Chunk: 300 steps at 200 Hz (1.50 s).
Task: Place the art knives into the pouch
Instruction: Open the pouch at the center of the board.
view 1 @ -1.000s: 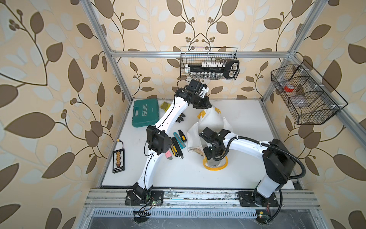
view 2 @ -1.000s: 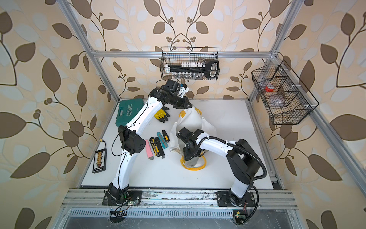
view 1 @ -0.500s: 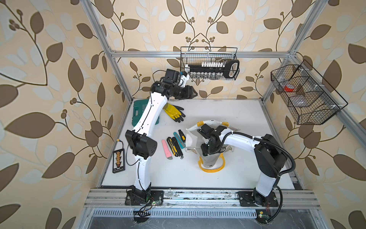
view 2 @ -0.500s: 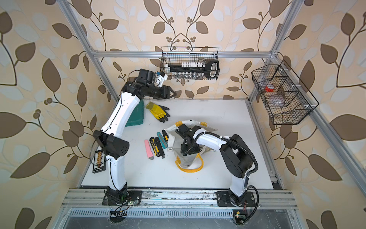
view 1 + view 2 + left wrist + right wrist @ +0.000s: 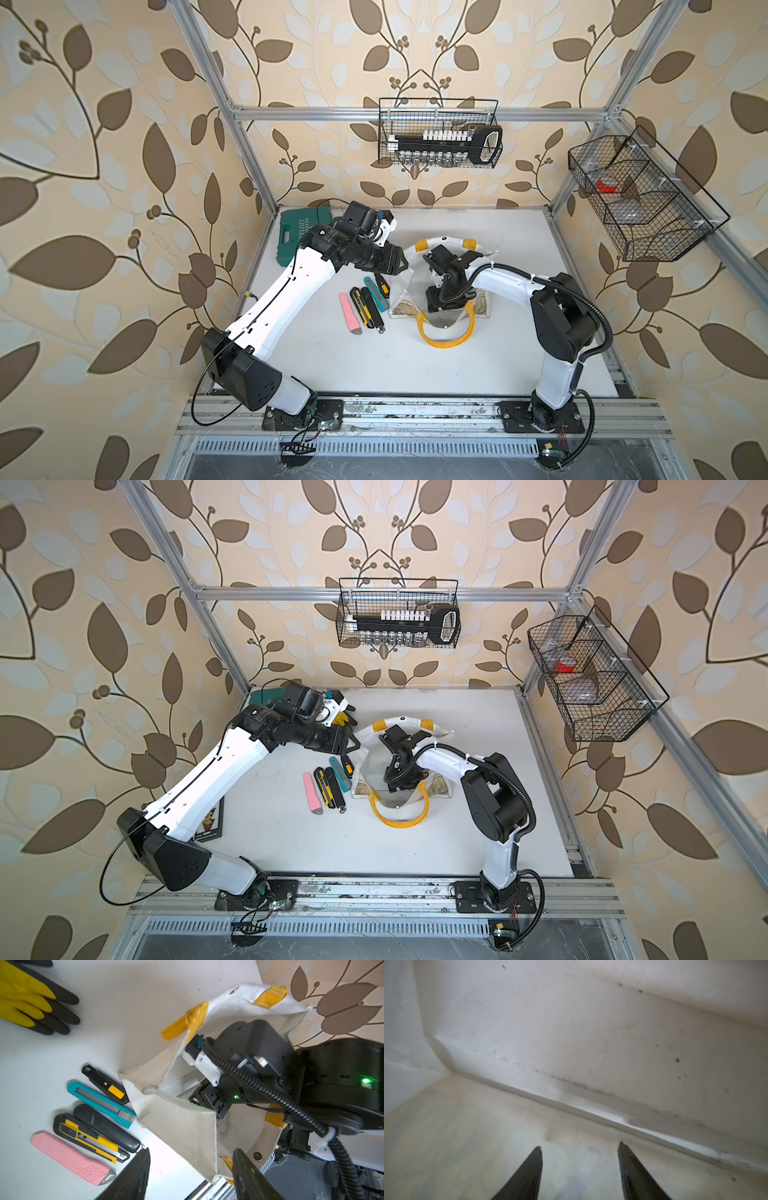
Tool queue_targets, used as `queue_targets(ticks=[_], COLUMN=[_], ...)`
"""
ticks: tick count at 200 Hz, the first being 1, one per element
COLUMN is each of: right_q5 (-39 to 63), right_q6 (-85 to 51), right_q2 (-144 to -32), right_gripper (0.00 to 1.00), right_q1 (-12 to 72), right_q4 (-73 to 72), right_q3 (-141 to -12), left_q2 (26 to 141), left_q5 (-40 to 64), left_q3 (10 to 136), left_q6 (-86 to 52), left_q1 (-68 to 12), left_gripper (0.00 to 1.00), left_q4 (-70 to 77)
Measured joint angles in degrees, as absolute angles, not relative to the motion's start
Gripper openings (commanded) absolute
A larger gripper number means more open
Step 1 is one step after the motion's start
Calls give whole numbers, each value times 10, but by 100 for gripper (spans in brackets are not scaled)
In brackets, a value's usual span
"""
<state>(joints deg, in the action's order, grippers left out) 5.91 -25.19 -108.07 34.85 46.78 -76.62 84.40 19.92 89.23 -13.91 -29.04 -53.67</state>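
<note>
Our left gripper (image 5: 191,1149) hung spread and empty near the art knives (image 5: 104,1126) left of the pouch (image 5: 182,1126) — right gripper (image 5: 579,1147) splayed inside it — so we risked snagging its floppy rim.

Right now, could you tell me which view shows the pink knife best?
Left wrist view: the pink knife lies close and whole. Both top views show it small; the right wrist shows only the pouch interior.

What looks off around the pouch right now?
The pouch is slumped, its side wall creased inward beside the right gripper, which sits open inside it. Dark specks dot its white inside. Nothing spilled.
</note>
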Motion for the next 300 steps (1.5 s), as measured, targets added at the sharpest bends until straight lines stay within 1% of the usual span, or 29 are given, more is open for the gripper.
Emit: queue_targets(ticks=[37, 77, 121, 150, 158, 166, 170, 175, 179, 188, 190, 228, 267, 300], right_q5=[63, 68, 71, 71, 71, 71, 71, 71, 71, 70, 70, 37, -26, -57], right_q6=[-252, -252, -252, -252, -251, -250, -250, -250, -249, -246, -246, -222, -195, -177], right_q2=[-1081, -1081, -1081, -1081, -1080, -1080, -1079, -1079, -1077, -1076, -1076, -1074, -1071, -1042], right_gripper=[59, 59, 59, 59, 59, 59, 59, 59, 59, 59, 59, 59, 60, 61], right_q1=[348, 347, 347, 344, 343, 342, 341, 340, 340, 336, 336, 296, 235, 212], right_q4=[456, 446, 432, 422, 421, 420, 420, 420, 419, 420, 421, 447, 495, 522], right_q3=[-764, -757, -744, -737, -735, -733, -732, -731, -730, -728, -728, -726, -726, -710], left_q2=[857, 863, 907, 932, 935, 938, 939, 940, 941, 943, 944, 972, 979, 980], left_q5=[175, 172, 130, 94, 83, 74, 68, 63, 57, 47, 44, -2, -28, -36], left_q3=[887, 871, 870, 859, 857, 856, 856, 856, 856, 860, 862, 909, 946, 961], left_q6=[-164, -187, -189, -189, -189, -187, -185, -189, -184, -182, -181, -161, -135, -116], left_q1=[-328, -357, -364, -368, -370, -372, -372, -372, -372, -372, -372, -375, -376, -361], left_gripper=[70, 71, 70, 67, 63, 52, 43, 29, 19, 2, 0, 0, 0, 0], left_q4=[-516, -481, -477, -472, -473, -472, -472, -471, -471, -474, -476, -509, -552, -574])
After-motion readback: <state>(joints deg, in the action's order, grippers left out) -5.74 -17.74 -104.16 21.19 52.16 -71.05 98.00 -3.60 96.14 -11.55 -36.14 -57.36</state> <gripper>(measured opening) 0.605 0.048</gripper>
